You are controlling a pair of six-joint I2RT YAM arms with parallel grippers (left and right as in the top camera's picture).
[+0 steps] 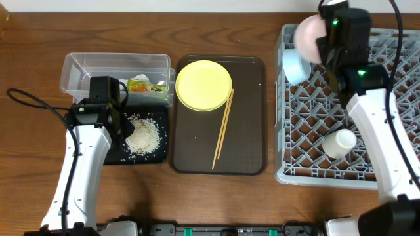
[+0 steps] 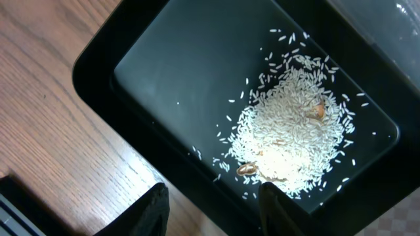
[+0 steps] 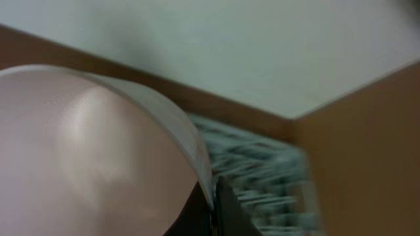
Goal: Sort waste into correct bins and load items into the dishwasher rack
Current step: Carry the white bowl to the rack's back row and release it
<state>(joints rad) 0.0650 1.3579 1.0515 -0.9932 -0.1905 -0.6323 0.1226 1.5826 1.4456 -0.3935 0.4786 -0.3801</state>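
Note:
My right gripper (image 1: 326, 47) is shut on the rim of the pale pink bowl (image 1: 307, 36) and holds it tilted above the far left corner of the grey dishwasher rack (image 1: 394, 85). In the right wrist view the fingers (image 3: 213, 206) pinch the bowl's rim (image 3: 98, 144). The light blue bowl (image 1: 295, 65) and the white cup (image 1: 340, 143) are in the rack. My left gripper (image 1: 118, 126) is open and empty over the black tray (image 1: 118, 156), which holds rice scraps (image 1: 143, 136). The left wrist view shows its fingers (image 2: 216, 213) at the tray's edge (image 2: 98, 72), near the rice (image 2: 289, 137).
The clear tub (image 1: 79, 69) behind the black tray holds the green-and-orange wrapper (image 1: 146, 85). The dark brown serving tray (image 1: 249, 131) in the middle carries the yellow plate (image 1: 204, 85) and the chopsticks (image 1: 223, 128).

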